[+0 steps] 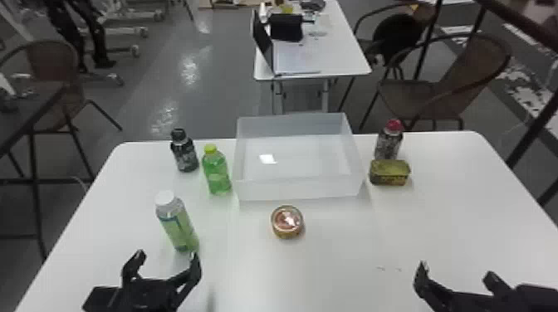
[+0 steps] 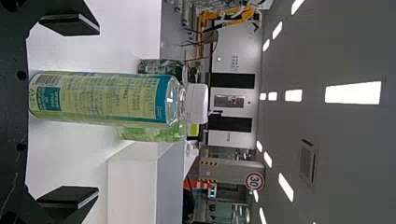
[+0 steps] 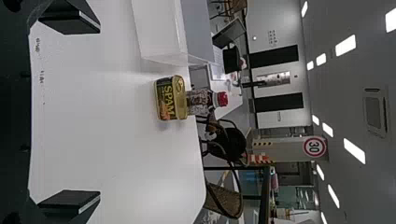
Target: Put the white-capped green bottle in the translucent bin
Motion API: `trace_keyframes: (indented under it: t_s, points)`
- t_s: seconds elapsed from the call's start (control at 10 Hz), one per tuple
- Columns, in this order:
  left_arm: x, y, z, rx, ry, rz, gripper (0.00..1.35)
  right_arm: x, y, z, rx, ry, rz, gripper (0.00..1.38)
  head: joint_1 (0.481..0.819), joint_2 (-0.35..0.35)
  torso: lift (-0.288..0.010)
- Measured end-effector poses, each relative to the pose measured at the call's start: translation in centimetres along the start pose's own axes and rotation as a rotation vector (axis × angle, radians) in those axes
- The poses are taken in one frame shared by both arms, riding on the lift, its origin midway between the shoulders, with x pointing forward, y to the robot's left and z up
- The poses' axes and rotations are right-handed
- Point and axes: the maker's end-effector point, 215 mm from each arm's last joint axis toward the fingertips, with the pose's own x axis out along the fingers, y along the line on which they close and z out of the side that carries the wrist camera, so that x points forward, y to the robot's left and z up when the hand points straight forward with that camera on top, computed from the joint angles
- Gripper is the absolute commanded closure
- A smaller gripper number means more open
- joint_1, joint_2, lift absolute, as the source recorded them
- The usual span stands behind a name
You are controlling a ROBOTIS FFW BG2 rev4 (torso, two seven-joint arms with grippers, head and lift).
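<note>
My left gripper [image 1: 166, 261] is open at the table's near left, just short of the white-capped green bottle [image 1: 179, 226], which stands upright. In the left wrist view the bottle [image 2: 100, 98] lies between the two spread fingers of the gripper [image 2: 70, 112], touching neither. The translucent bin [image 1: 299, 189] stands at the table's far middle, with nothing in it. At the near right my right gripper [image 1: 454, 271] is parked open; its fingers are also wide apart in the right wrist view, the gripper [image 3: 70, 112] holding nothing.
A yellow-capped green bottle [image 1: 216, 172] and a dark bottle [image 1: 184, 153] stand left of the bin. A round can [image 1: 287, 222] sits before it. Right of the bin are a red-capped bottle [image 1: 388, 141] and a rectangular tin [image 1: 389, 172].
</note>
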Motion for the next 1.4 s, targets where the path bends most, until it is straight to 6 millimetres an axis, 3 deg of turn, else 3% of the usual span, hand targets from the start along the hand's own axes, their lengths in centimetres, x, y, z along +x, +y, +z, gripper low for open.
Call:
trace_keyframes:
  t_s: [0.7, 1.0, 1.4]
  points:
    - [0.9, -0.5, -0.4, -0.02, 0.013, -0.005, 0.09, 0.3, 0.0, 0.1, 0.013, -0.003, -0.001, 0.05, 0.695, 0.063, -0.07]
    - [2.8, -1.8, -1.2, -0.032, 0.026, -0.028, 0.1, 0.4, 0.0, 0.3, 0.016, -0.006, 0.001, 0.05, 0.695, 0.044, -0.07]
    - [5.0, 0.8, -2.0, 0.022, 0.05, -0.004, 0.09, 0.6, 0.2, 0.3, 0.022, -0.007, 0.008, 0.05, 0.695, 0.075, -0.07]
